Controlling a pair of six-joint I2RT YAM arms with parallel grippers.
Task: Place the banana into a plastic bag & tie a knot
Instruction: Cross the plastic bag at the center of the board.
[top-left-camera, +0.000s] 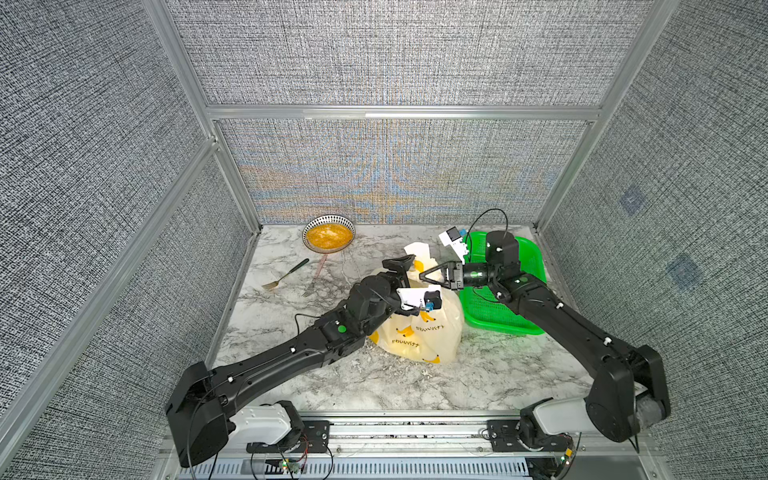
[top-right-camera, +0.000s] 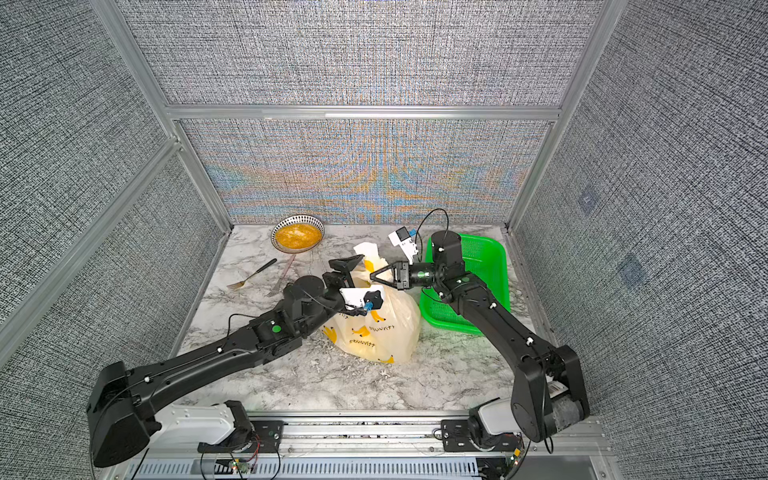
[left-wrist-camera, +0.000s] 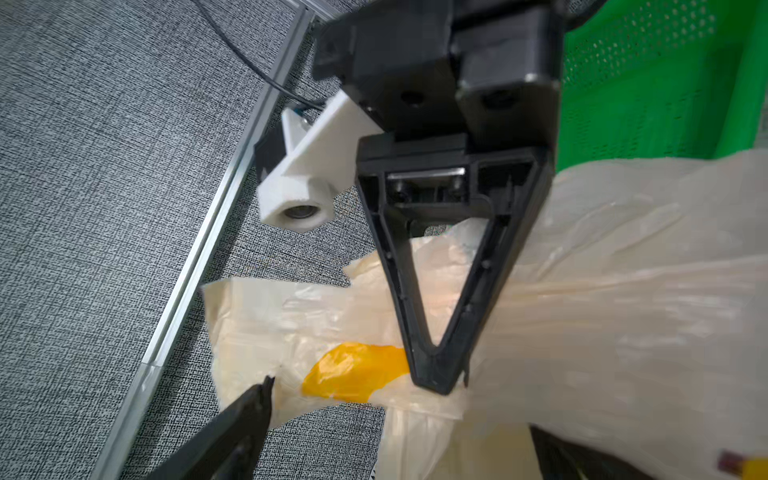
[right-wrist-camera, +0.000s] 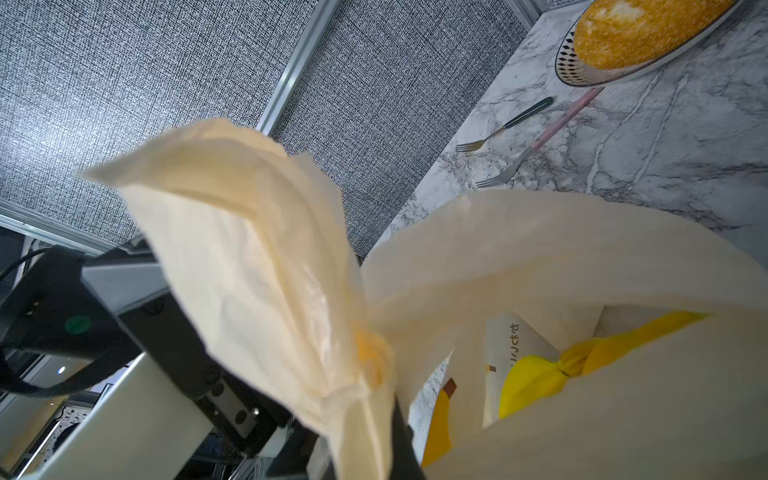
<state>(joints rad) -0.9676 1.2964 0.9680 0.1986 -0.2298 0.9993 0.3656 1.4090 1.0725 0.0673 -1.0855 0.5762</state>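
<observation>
Grey-veined white marble tabletop (top-left-camera: 291, 390) is the biggest thing, w/ grey fabric walls on three sides. Two black arms come in from the near edge & meet over the middle.

Bright green perforated plastic basket (top-left-camera: 498, 326) sits far right, partly under the right arm. Just left of it, mid-table, is the thin translucent cream plastic bag (top-left-camera: 432, 332) w/ yellow banana prints & dark Japanese lettering. It bulges, but the contents can't be made out.

At the far edge, left of centre, is a round plate w/ black-and-white patterned rim (top-left-camera: 328, 217), w/ orange-yellow food on it. Near of the plate lie a dark-handled gold fork (top-left-camera: 285, 274) & a pink-handled silver fork (right-wrist-camera: 565, 119), apart from each other.

Right gripper (top-left-camera: 421, 277) has its fingers pinched together on the bag's gathered top plastic. Left gripper (top-left-camera: 402, 272) is spread wide by the bag's top, clamping nothing.

Smallest is a loose bunch of cream plastic just past the right gripper's tips, w/ a flat tail fanning out from it.
</observation>
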